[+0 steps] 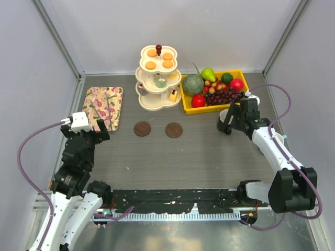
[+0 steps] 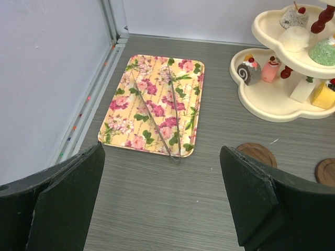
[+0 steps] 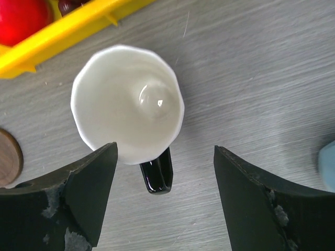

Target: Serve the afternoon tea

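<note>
A black mug (image 3: pixel 128 112) with a white inside stands on the table beside the yellow tray. Its black handle (image 3: pixel 157 175) points toward my right gripper (image 3: pixel 165 204), which is open above it, fingers on either side of the handle and not touching it. In the top view the right gripper (image 1: pixel 233 119) hides most of that mug. A pale blue mug edge (image 3: pixel 328 164) shows at the far right. The sweets sit on a cream tiered stand (image 1: pixel 158 99), with orange tarts (image 1: pixel 159 57) on its top tier. My left gripper (image 2: pixel 162 209) is open and empty over bare table.
A flowered tray (image 2: pixel 157 104) holding metal tongs (image 2: pixel 167 130) lies ahead of the left gripper. Two brown coasters (image 1: pixel 142 128) (image 1: pixel 174 130) lie in front of the stand. A yellow tray (image 1: pixel 238 74) of fruit stands at the back right. Grey walls enclose the table.
</note>
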Controlling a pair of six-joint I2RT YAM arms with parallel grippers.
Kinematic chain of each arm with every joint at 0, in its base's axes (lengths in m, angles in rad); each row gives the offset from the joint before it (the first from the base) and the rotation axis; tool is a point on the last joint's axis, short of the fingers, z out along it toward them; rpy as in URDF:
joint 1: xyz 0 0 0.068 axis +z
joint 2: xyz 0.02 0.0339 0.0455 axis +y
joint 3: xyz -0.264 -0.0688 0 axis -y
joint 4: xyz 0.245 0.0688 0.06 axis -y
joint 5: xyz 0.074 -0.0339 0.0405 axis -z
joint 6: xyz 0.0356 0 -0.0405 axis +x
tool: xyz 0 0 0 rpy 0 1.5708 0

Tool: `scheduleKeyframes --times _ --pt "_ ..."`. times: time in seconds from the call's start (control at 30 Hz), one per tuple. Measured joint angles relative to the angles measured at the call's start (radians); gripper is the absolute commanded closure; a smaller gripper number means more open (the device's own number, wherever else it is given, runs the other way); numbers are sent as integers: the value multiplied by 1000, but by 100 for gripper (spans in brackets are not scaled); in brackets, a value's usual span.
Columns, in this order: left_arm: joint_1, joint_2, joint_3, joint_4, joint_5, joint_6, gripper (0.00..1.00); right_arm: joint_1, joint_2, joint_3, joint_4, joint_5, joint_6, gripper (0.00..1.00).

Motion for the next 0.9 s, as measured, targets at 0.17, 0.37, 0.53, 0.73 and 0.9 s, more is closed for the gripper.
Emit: scheduleKeyframes --times 0.17,0.37,0.53,0.73,0.9 --pt "-3 0 -2 2 -2 0 1 0 -36 -69 17 -42 6 21" --pt "-6 0 -3 5 -2 0 1 0 -114 -105 29 -75 2 23" --pt "-6 0 -3 5 -2 0 1 0 -116 -116 49 -107 -2 23" --pt "-6 0 -5 6 -2 0 1 0 -108 -116 63 -113 -10 25" --pt "-6 0 -5 6 -2 0 1 2 -40 -116 69 -131 -13 32"
